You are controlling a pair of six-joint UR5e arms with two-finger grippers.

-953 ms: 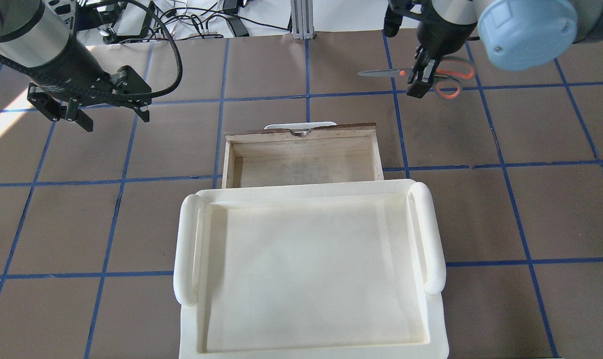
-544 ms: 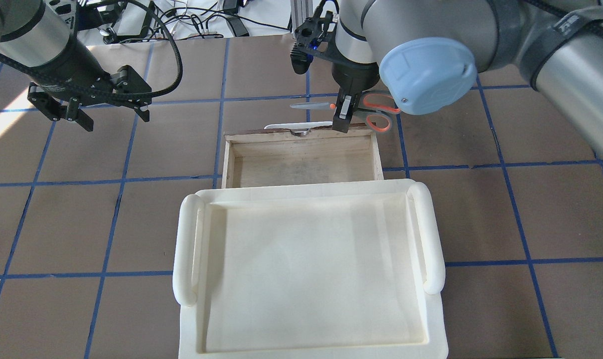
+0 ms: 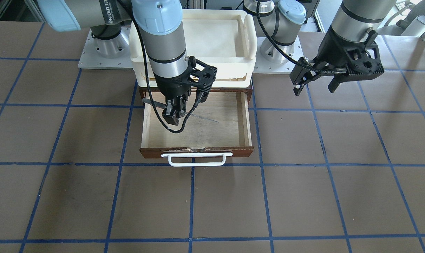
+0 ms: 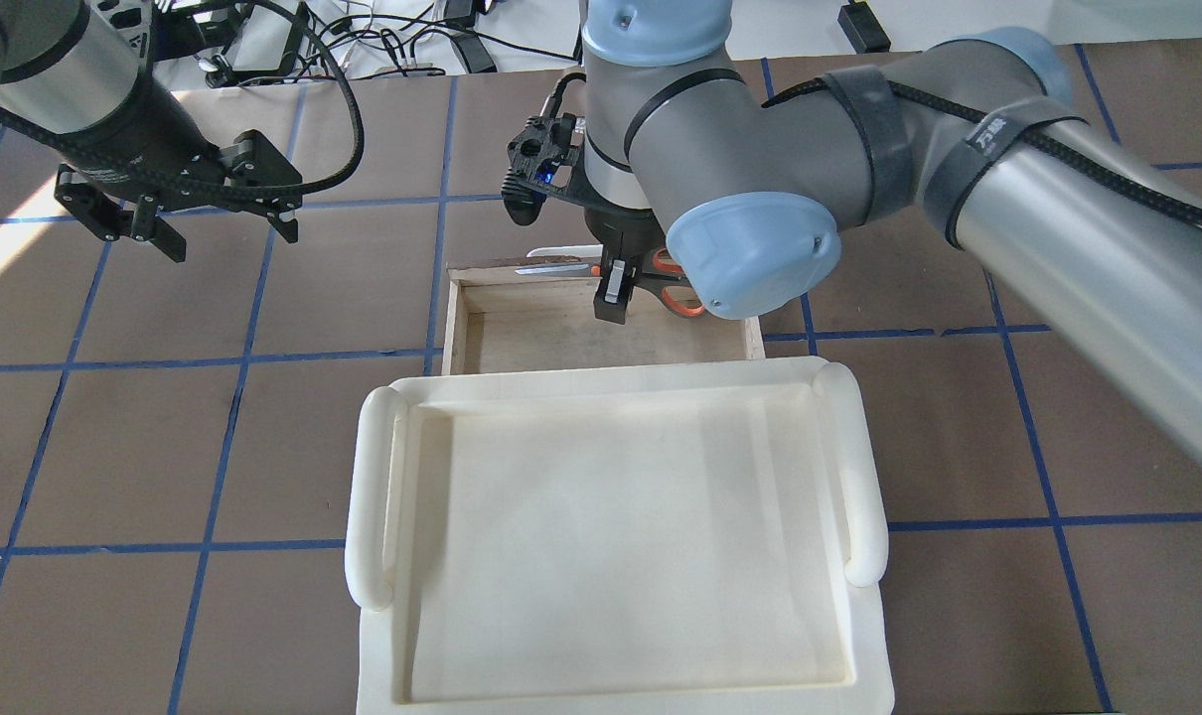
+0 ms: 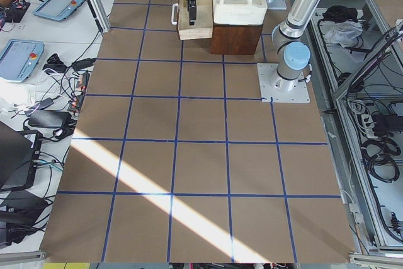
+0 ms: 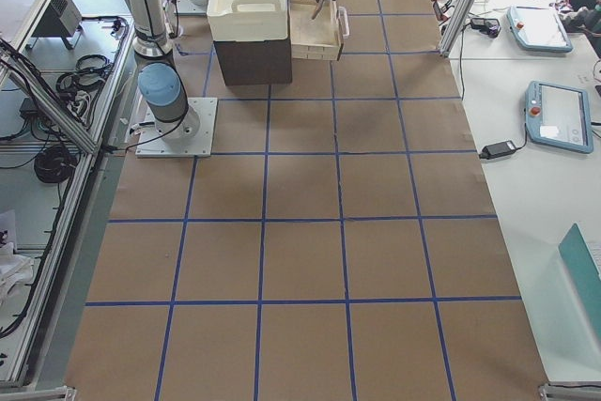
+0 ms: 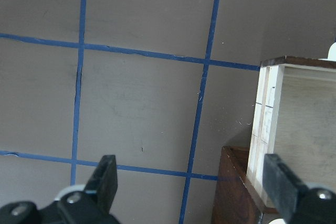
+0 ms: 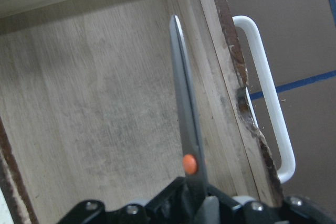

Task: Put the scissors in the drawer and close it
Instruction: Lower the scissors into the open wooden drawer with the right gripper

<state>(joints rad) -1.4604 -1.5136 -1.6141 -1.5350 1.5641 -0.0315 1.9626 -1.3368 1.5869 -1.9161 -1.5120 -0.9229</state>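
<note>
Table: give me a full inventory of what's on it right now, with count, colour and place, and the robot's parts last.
scissors: one, grey blades with orange pivot and loops, held over the open drawer, blades along its front wall
drawer: one, pale wood inside with a dark brown front, pulled out of the cabinet
handle: one, white, on the drawer front
cabinet: one, dark brown, by the robot's bases
tray: one, cream, on top of the cabinet
table: one, brown with blue grid lines
right gripper: shut on the scissors, over the drawer
left gripper: open, empty, above the table beside the drawer
</note>
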